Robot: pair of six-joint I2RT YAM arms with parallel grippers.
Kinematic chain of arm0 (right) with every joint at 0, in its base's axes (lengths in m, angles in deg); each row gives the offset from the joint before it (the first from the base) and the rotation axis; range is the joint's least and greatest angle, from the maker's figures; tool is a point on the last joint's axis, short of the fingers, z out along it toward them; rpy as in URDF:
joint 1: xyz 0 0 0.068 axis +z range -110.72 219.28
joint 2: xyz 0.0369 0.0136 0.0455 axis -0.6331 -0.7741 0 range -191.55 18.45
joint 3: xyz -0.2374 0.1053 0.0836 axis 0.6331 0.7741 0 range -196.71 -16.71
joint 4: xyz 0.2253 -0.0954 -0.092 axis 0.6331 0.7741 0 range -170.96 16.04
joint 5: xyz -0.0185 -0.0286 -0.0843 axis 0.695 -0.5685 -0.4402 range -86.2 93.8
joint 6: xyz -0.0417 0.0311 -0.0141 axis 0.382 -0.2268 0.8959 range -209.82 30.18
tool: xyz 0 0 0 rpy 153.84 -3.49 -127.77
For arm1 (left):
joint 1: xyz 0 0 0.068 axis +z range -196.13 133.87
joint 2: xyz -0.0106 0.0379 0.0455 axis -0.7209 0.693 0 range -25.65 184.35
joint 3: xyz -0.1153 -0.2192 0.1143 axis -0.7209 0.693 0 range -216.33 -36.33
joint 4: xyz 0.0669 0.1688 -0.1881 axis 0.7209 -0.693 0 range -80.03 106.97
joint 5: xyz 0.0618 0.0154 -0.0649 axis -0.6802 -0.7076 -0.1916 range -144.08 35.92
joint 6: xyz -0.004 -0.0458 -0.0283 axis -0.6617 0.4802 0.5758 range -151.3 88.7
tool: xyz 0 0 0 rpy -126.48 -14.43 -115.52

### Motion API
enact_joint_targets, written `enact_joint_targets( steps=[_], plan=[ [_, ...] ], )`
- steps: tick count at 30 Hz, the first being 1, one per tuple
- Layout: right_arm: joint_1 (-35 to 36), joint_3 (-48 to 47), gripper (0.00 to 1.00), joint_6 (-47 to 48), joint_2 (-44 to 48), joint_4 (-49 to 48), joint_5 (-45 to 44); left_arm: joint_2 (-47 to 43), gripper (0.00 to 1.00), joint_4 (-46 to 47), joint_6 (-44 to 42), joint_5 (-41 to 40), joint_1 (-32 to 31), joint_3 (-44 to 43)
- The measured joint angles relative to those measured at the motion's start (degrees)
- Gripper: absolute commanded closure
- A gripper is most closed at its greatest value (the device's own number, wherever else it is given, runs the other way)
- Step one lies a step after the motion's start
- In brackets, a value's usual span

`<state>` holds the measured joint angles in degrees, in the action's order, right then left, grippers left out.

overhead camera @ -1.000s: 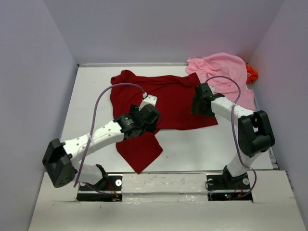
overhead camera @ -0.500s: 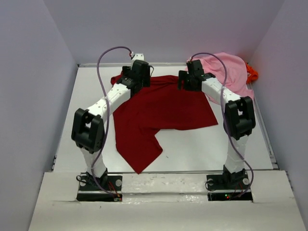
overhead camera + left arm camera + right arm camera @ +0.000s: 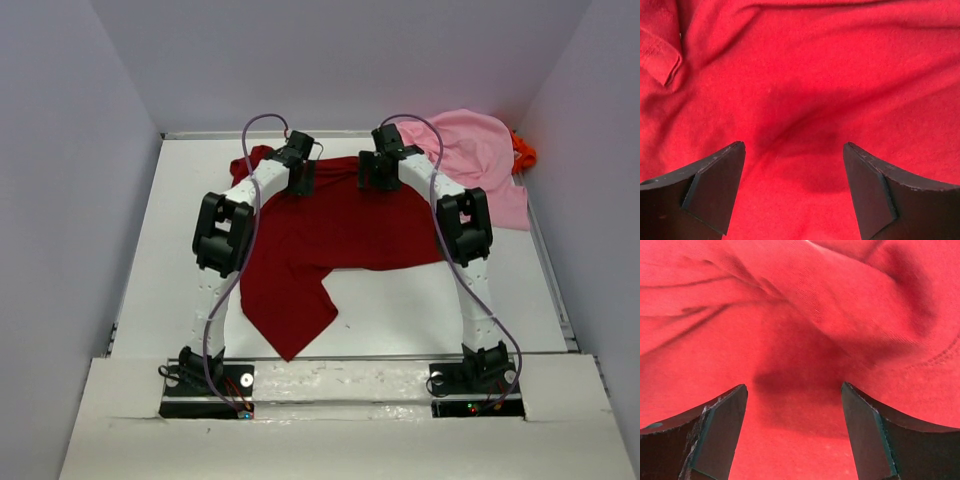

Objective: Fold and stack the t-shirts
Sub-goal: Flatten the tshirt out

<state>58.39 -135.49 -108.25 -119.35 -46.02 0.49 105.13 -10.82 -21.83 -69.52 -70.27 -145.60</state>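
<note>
You're looking at a white table [image 3: 178, 250] boxed in by plain pale grey-lilac walls [image 3: 340, 60] at the back and both sides, under soft even light.

The first t-shirt [image 3: 340, 225] lies central on the worktop [image 3: 420, 310]; the second t-shirt [image 3: 480, 150] at its 2 o'clock; the third t-shirt [image 3: 523, 152] at the second's 3 o'clock edge.

Robotics lab cell: plain pale-lilac panel walls [image 3: 70, 150] enclose a white flat tabletop [image 3: 180, 240] carrying two bolted white-and-black robot arms [image 3: 222, 232].
</note>
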Motion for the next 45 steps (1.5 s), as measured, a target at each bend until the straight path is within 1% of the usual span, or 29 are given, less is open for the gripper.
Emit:
enact_joint_targets(
  steps=[3,6,10,13,16,19,26,31,36,41,45],
  plan=[
    [0.0,1.2,0.20,0.3,0.5,0.6,0.1,-0.5,0.11,-1.3,0.1,0.0,-0.1,0.6],
    [-0.1,4.3,0.21,0.4,2.6,0.7,0.1,-2.8,0.11,-1.2,0.0,-0.4,-0.7,4.4],
    [-0.1,12.3,0.21,0.7,8.5,0.7,-0.4,-9.8,0.11,-2.2,0.4,-1.1,-2.7,11.9],
    [-0.1,19.5,0.21,0.7,16.0,0.3,-1.0,-16.9,0.11,-1.9,0.8,-1.3,-4.1,17.6],
    [0.1,23.6,0.21,0.7,21.9,0.2,-1.2,-23.7,0.11,-0.5,1.4,-1.1,-5.4,21.9],
    [0.1,25.6,0.21,0.5,25.0,-0.5,-1.5,-27.6,0.11,0.0,1.6,-0.9,-6.0,25.3],
    [1.4,31.9,0.21,0.5,25.7,-1.2,-2.3,-26.6,0.11,0.2,1.6,-0.2,-6.8,31.1],
    [2.8,34.0,0.21,0.5,25.7,-1.0,-2.5,-25.7,0.11,-0.2,1.5,0.5,-8.0,32.0],
    [3.4,34.0,0.21,0.5,24.8,-1.1,-2.9,-25.1,0.11,0.3,1.5,0.6,-8.4,32.0],
    [3.4,32.1,0.21,0.6,19.8,-1.2,-3.0,-20.9,0.11,0.5,1.5,0.5,-8.4,32.0],
    [3.4,30.1,0.21,0.4,18.5,-1.0,-3.0,-19.1,0.11,0.6,1.3,0.7,-8.4,31.4]
  ],
)
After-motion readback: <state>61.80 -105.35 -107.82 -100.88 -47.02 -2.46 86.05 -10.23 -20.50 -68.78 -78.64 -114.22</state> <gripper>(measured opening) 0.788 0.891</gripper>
